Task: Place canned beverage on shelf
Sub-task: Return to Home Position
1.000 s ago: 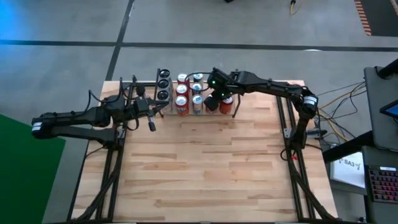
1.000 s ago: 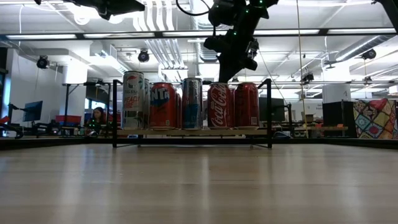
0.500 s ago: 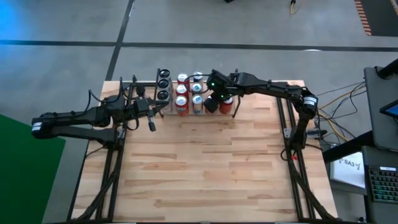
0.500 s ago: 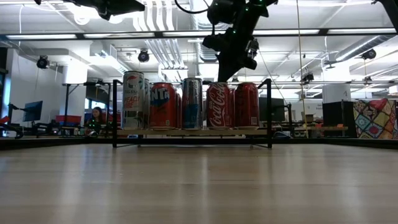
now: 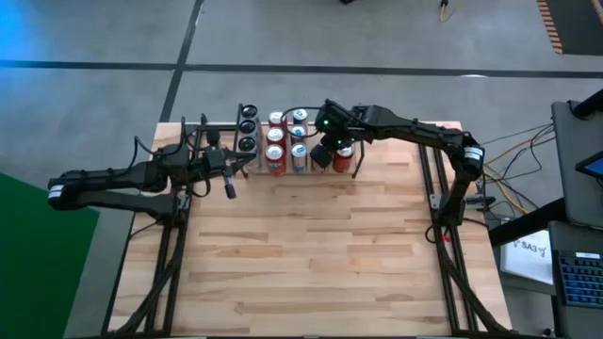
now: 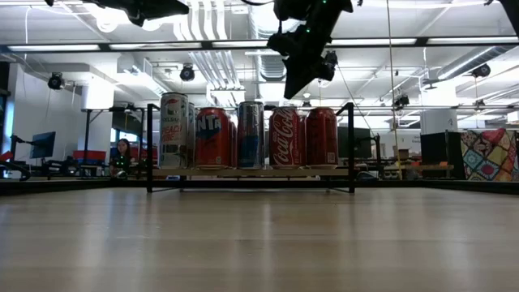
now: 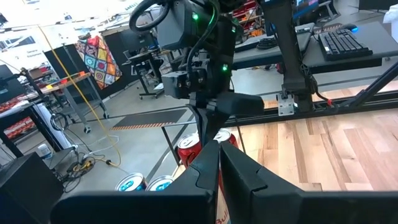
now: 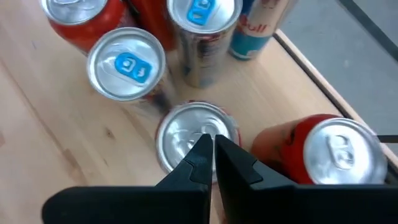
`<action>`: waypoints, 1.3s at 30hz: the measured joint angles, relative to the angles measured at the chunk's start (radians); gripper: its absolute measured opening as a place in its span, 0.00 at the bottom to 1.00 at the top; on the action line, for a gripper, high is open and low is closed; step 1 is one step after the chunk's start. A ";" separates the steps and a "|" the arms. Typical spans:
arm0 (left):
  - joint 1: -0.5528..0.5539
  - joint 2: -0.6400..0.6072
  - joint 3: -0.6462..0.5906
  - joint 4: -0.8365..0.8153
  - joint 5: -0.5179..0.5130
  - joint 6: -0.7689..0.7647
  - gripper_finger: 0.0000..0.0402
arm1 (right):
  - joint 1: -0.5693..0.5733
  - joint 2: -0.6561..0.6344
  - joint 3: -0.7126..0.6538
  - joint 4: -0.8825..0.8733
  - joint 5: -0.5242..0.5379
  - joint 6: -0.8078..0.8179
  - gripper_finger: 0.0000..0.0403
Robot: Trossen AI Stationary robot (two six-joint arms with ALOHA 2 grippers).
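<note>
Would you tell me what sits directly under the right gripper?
A red can with a silver lid, standing on the shelf. The right gripper covers part of the lid.

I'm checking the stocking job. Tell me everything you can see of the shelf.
The shelf is a narrow rack of thin black rods with an upright loop at each end and a light wooden floor. It stands level at the table's far edge, packed with upright cans in rows. The right gripper, fingers shut, hangs above the red cans without touching; the left gripper waits beside its left end.
</note>
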 joint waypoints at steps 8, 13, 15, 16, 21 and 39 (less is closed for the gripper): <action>0.000 -0.001 0.000 0.001 0.000 0.003 0.00 | -0.039 -0.016 -0.005 -0.030 0.060 -0.097 0.02; 0.000 -0.010 0.000 -0.069 0.103 0.023 0.00 | -0.035 -0.074 -0.069 0.107 0.015 -0.200 0.02; -0.001 -0.021 0.000 -0.073 0.116 0.006 0.00 | -0.037 -0.103 -0.117 0.170 -0.018 -0.226 0.02; -0.001 -0.031 0.000 -0.072 0.116 -0.002 0.00 | -0.037 -0.119 -0.145 0.202 -0.031 -0.242 0.02; 0.000 -0.086 0.000 -0.107 0.116 -0.018 0.00 | -0.037 -0.209 -0.296 0.346 -0.069 -0.311 0.02; 0.000 -0.323 -0.245 0.005 0.246 -0.057 0.00 | -0.025 -0.536 -0.825 0.823 -0.305 -0.365 0.02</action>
